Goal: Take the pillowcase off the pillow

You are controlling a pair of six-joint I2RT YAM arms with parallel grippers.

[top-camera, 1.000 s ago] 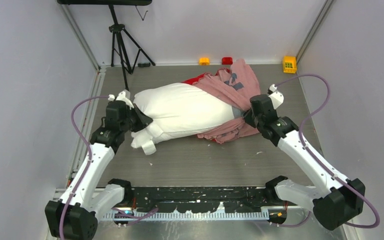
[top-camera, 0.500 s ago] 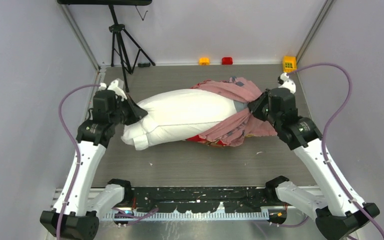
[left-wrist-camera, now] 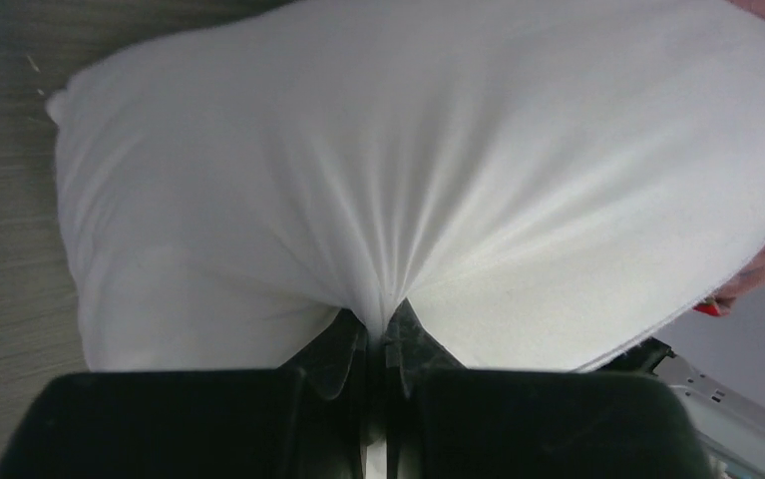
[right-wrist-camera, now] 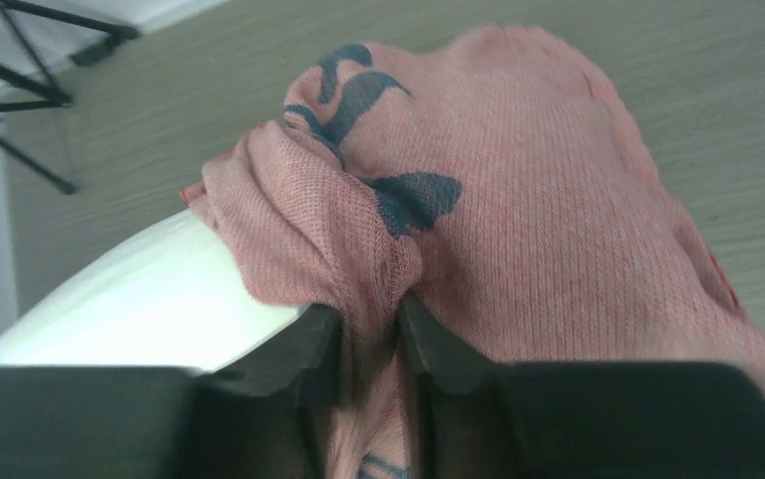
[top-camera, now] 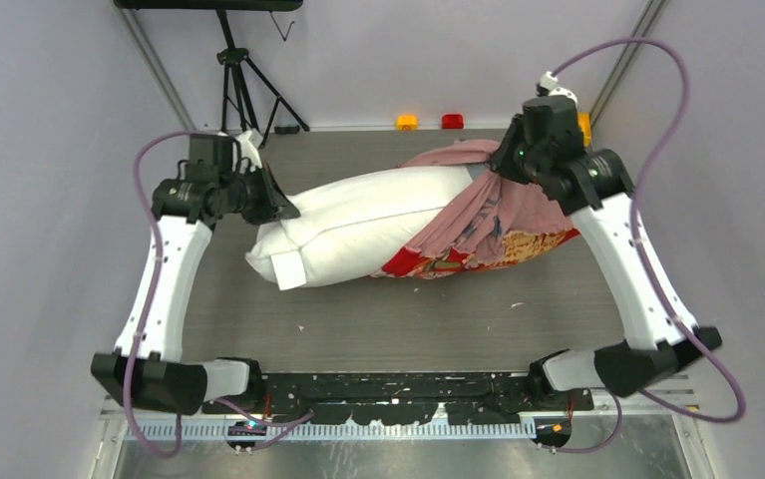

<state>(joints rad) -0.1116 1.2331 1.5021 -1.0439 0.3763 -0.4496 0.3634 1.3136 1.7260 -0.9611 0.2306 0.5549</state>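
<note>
my left gripper [left-wrist-camera: 378, 334] is pinching the pillow [top-camera: 358, 225] tight at its left end, arm outstretched | my right gripper [right-wrist-camera: 370, 334] is clamping pillowcase [right-wrist-camera: 518, 230] folds at the pillow's right end, arm outstretched

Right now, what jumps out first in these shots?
A plump white pillow stretches across the middle of the table. The left end effector is shut on its bare white end; the right end effector pinches the red-pink pillowcase, bunched over the pillow's right end.

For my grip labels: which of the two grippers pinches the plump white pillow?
The left gripper: it is shut on the plump white pillow; the right gripper pinches the faded pink printed pillowcase.
</note>
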